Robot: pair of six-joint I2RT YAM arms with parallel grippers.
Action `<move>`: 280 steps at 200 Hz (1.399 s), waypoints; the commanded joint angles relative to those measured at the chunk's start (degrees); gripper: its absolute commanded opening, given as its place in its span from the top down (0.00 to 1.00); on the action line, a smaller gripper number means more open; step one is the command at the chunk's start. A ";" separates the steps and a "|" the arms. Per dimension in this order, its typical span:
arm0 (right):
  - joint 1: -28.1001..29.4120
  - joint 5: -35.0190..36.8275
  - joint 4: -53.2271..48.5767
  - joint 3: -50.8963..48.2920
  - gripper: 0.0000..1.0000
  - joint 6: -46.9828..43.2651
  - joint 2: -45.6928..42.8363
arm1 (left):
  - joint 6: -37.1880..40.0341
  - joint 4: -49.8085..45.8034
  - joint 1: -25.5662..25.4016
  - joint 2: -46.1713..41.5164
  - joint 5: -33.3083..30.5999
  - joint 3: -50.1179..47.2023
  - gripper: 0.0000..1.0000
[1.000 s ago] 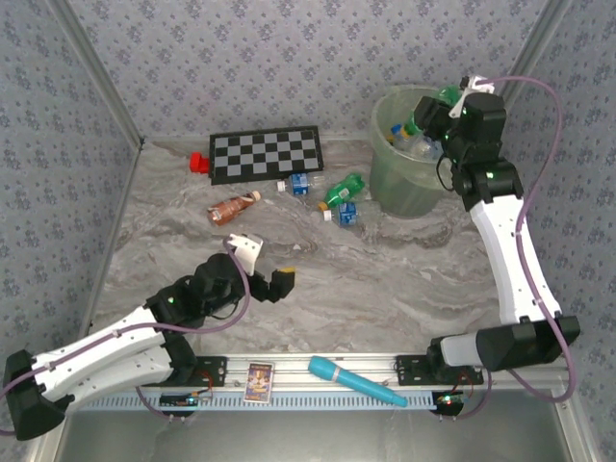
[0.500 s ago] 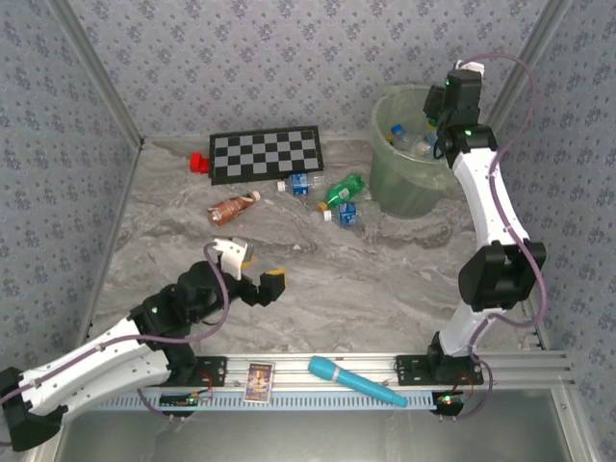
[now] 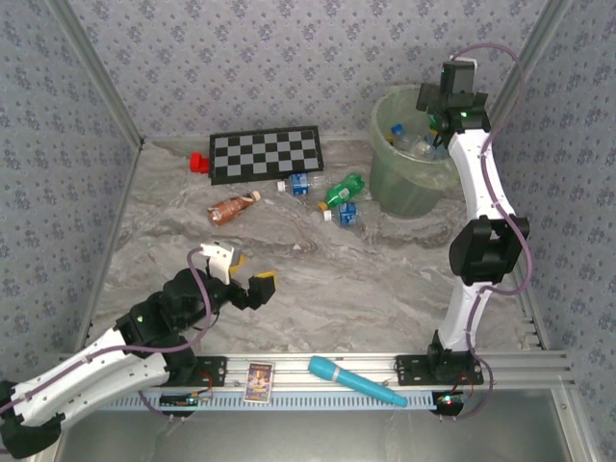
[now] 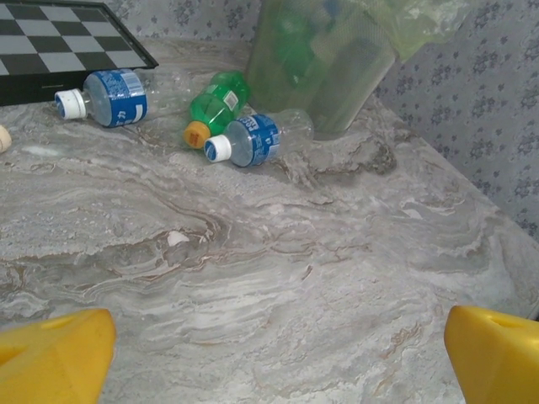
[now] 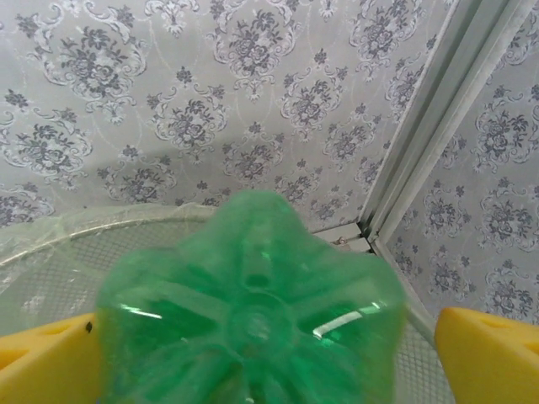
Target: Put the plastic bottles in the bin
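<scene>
the right end effector (image 5: 269, 353) is up over the bin (image 3: 397, 183). in its wrist view the jaws stand wide with the base of a green bottle (image 5: 253, 307) between them. there is a clear gap beside one finger, so the bottle looks loose rather than clamped. the bin's rim and its thin bag liner (image 5: 59, 231) lie below and behind the bottle, so i judge this to be the drop. to do it well, hold the wrist steady over the middle of the opening and keep the jaws spread until the bottle falls clear. then lift straight up so no finger snags the liner. the left end effector (image 4: 269, 353) hovers well above the worktop (image 4: 278, 269), jaws fully spread and empty, and it should stay well apart from the bin side. four bottles lie on the worktop: a brown bottle (image 3: 234, 207), a clear bottle (image 4: 114, 94) with a blue label beside the chessboard (image 4: 59, 34), a second green bottle (image 4: 217, 101) and a blue-labelled bottle (image 4: 251, 140). the last two are near the bin's foot.
</scene>
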 commanded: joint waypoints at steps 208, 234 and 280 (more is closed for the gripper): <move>2.47 -5.72 -7.89 0.18 0.01 1.02 -3.60 | -2.37 -2.44 -0.26 -4.84 -2.90 -2.05 0.00; 4.11 -6.03 -6.29 -4.73 0.00 2.64 -8.35 | -3.08 -1.96 -0.20 -3.57 -5.68 -2.40 0.00; 11.21 -5.77 3.01 -21.16 0.00 6.85 -22.47 | -4.04 -1.02 0.66 0.93 -11.20 -1.82 0.00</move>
